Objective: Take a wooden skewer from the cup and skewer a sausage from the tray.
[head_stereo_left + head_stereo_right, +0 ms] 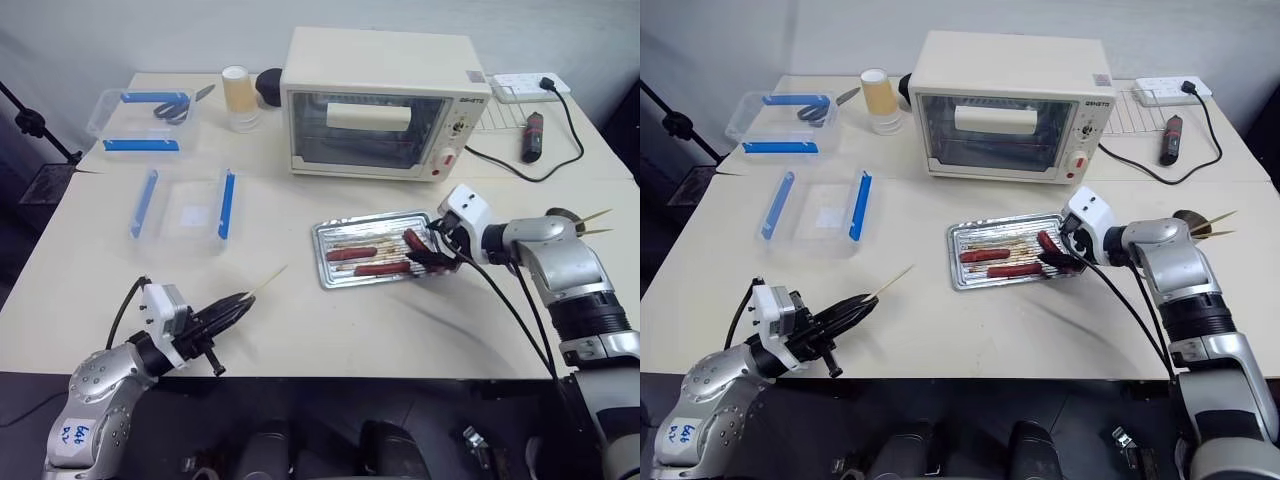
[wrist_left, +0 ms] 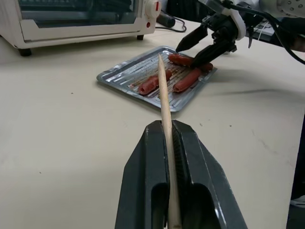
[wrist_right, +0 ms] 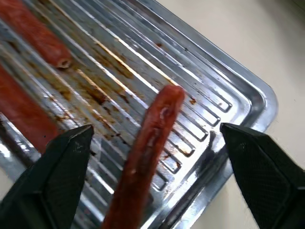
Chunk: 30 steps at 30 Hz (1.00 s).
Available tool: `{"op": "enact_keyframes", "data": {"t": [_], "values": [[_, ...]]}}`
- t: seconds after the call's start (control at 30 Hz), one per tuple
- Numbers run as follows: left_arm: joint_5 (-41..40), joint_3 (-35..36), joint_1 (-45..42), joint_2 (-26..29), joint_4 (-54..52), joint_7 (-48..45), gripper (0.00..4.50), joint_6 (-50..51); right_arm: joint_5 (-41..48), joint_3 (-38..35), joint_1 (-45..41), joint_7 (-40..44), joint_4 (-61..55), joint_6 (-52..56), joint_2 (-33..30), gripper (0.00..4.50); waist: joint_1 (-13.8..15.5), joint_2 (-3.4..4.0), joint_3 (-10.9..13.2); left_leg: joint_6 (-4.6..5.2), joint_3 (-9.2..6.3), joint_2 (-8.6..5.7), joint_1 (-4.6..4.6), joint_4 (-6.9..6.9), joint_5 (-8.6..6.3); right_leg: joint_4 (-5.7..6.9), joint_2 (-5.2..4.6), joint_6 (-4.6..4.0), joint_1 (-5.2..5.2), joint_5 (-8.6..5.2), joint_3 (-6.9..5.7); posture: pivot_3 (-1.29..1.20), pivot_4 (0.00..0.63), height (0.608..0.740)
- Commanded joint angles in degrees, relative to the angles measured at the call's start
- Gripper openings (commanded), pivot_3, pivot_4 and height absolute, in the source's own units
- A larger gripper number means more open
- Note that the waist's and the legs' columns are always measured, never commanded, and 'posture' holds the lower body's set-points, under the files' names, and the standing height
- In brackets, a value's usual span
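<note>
- This is looking like a robot test room set up as a small kitchen.
- A toaster oven (image 1: 380, 105) and a power strip (image 1: 523, 86) are sitting on a plain tabletop (image 1: 300, 310).
- Plastic boxes (image 1: 183, 205) are lying beside a greasy tray (image 1: 330, 270).

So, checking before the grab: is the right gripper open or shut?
Open: the right gripper has its black fingers spread either side of one sausage.
</note>
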Motion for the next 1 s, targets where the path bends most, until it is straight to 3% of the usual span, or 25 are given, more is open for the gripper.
{"op": "enact_keyframes", "data": {"t": [0.03,0.27,0.5,0.6,0.7,1.0], "values": [[0.11,0.09,0.79,-0.35,-2.43,0.61,0.0,-1.36,-1.26,-1.02,-2.54,-1.64,1.92,-1.34,1.43,3.23,-0.13,0.0,0.0,0.0,0.01,0.0,0.01,0.0,0.0,0.01,0.0,0.0,0.0,0.0,0.01,0.0,0.15,0.74],[-0.03,-0.4,0.24,-0.55,-3.13,1.83,0.0,-0.83,-2.24,-0.73,-2.15,-2.37,1.09,-0.07,3.23,0.82,-0.09,0.0,0.0,0.0,0.0,0.0,0.0,0.0,0.0,0.02,0.0,0.0,-0.01,0.0,0.01,0.0,0.15,0.74],[-0.35,-0.34,-1.06,0.22,-2.83,1.68,0.0,-0.2,-2.13,-0.97,-1.82,-2.45,0.32,0.09,3.77,0.82,-0.2,0.0,0.0,0.0,0.0,0.0,0.0,0.0,0.0,0.02,0.0,0.0,-0.01,0.0,0.01,0.0,0.15,0.74],[-0.42,-0.42,-1.53,0.42,-2.88,1.63,0.0,0.15,-1.88,-1.19,-1.71,-2.17,-0.04,-0.77,3.93,0.34,-0.34,0.0,0.0,0.0,0.0,0.0,0.0,-0.02,0.0,0.02,0.0,0.0,-0.02,0.0,0.01,0.0,0.15,0.74],[-0.43,-0.54,-2.24,0.74,-2.88,1.34,0.0,0.48,-0.87,-1.81,-1.5,-0.69,-1.88,-1.51,3.46,0.34,-0.36,0.0,0.0,0.0,0.0,0.01,0.0,-0.02,0.0,0.02,0.01,0.0,-0.02,0.0,0.0,0.0,0.15,0.74],[2.51,-3.76,-5.8,5.33,-1.84,-4.1,0.0,-1.1,8.42,-2.91,1.5,20.68,-13.56,-17.81,0.05,0.34,-0.34,0.0,0.0,0.0,0.0,0.0,0.0,-0.03,-0.01,-0.01,0.02,0.0,-0.03,0.0,0.01,0.0,0.15,0.74]]}}
